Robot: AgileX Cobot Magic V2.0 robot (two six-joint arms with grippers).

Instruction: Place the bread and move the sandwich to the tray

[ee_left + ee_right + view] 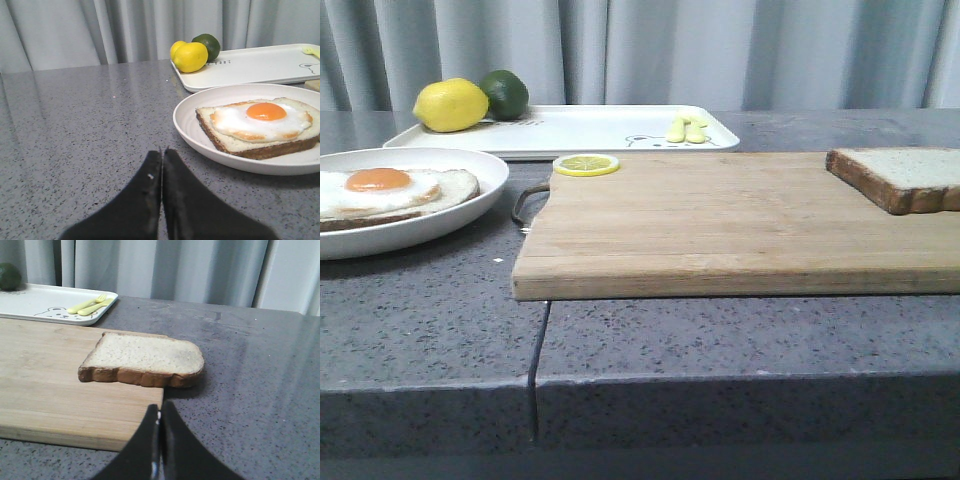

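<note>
The right gripper (159,412), pinched closed and empty, faces the bread (145,357), likely soft and light, best gripped gently by its crust edges.

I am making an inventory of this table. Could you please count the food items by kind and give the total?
Bread slices: 2 (plain bread, egg-topped sandwich)
Fried egg: 1
Whole lemons: 2
Avocado: 1
Lemon slice: 1
Total: 7
</note>
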